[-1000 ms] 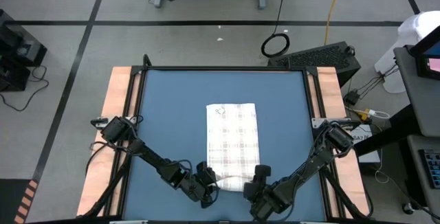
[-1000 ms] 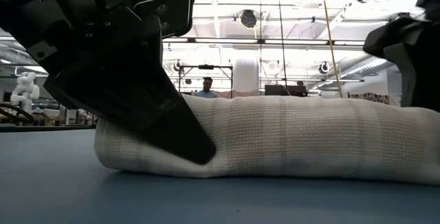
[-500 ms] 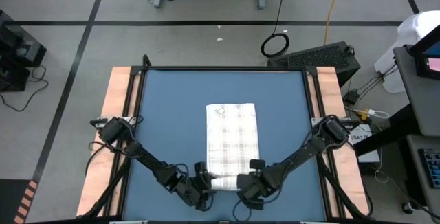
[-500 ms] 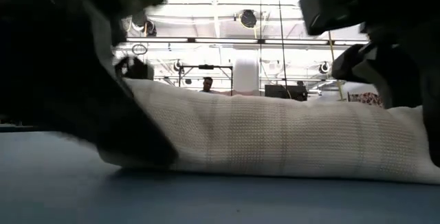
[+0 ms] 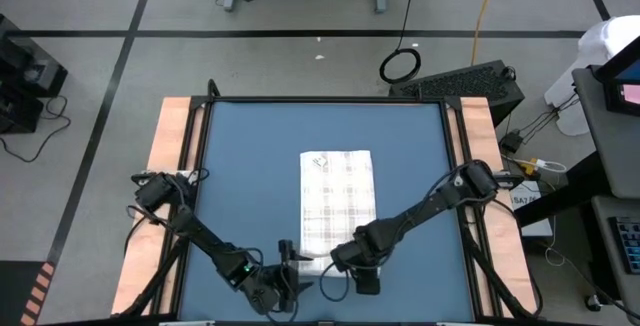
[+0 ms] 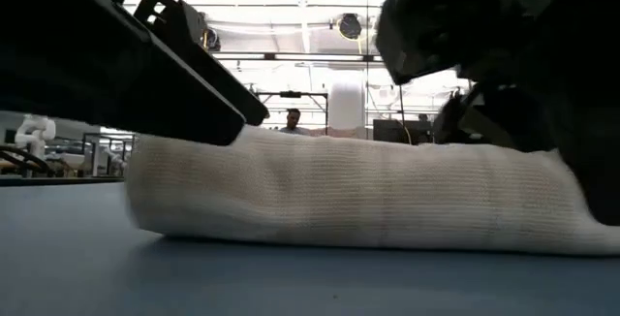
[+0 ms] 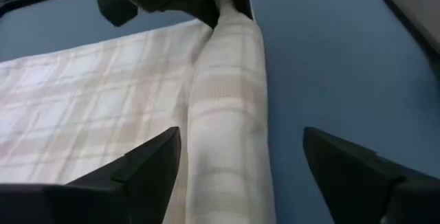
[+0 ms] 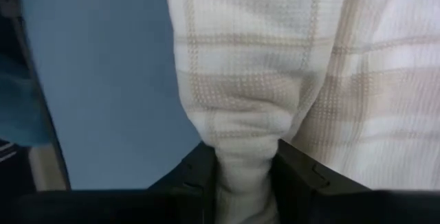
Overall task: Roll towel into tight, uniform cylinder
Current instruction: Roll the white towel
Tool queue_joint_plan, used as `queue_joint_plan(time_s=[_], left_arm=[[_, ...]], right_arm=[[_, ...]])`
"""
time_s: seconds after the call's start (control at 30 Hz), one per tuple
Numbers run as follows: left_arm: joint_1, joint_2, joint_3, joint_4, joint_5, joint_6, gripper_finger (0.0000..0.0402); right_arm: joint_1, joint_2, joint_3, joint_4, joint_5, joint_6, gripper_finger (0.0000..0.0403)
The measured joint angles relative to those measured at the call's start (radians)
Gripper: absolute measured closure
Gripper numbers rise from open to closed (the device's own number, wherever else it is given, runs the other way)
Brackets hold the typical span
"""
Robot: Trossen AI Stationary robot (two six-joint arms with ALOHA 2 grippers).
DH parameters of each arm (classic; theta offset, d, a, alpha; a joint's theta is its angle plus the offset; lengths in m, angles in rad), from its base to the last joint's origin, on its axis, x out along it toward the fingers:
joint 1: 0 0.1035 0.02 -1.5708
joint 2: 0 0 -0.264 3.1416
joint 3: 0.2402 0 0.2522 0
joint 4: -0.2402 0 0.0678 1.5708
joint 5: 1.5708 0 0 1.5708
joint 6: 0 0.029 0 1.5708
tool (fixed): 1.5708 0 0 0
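The white checked towel (image 5: 338, 198) lies flat on the blue mat (image 5: 240, 166), and its near end is rolled into a thick roll (image 6: 358, 195) that rests along its length on the mat. My right gripper (image 5: 352, 258) is shut on the roll's right end. My left gripper (image 7: 240, 172) is open at the roll's left end. Its two fingers (image 7: 141, 165) stand on either side of the roll and a little above it. I cannot tell whether they touch it. My right gripper pinches the roll's right end (image 8: 244, 148) between its two fingers (image 8: 199, 172). The cloth is squeezed narrow there, several layers thick. The fingers come steeply from above. The roll stays lying on the mat.
Bare blue mat lies to the left and right of the towel and beyond its far edge. Wooden table strips (image 5: 170, 166) border the mat. In the low view a person (image 6: 293, 119) stands far off in the room.
My left gripper has come off the roll's left end and risen, rolling as it went. My right gripper has turned and closed on the roll's right end. The roll has stayed on the mat.
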Motion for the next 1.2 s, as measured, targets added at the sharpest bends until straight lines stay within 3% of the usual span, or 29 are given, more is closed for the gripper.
queue_joint_plan(time_s=[0.37,0.47,0.6,0.77,0.83,0.97,1.2], left_arm=[[0.018,0.053,0.001,-0.002,0.063,0.049,0.0105],[0.019,0.053,0.001,0.001,0.081,0.046,0.0127],[0.024,0.053,0.002,0.002,0.090,-0.009,0.0201],[0.034,0.026,0.003,-0.003,0.149,-0.170,0.0333],[0.037,0.020,0.003,-0.027,0.151,-0.208,0.0358],[0.064,0.018,0.004,-0.090,0.148,-0.317,0.0358],[0.120,0.012,0.007,-0.170,0.240,-0.501,0.0344]], right_arm=[[-0.044,0.001,0.001,0.012,-0.071,-0.095,0.0309],[-0.046,0.001,0.001,0.010,-0.069,-0.094,0.0306],[-0.046,0.001,0.002,0.006,-0.063,-0.065,0.0294],[-0.030,-0.018,0.001,-0.009,-0.037,-0.016,0.0266],[-0.012,-0.041,-0.001,-0.015,0.001,0.008,0.0254],[0.047,-0.099,0.028,-0.090,0.122,0.069,0.0226],[0.234,-0.119,0.085,-0.186,0.418,0.117,0.0182]])
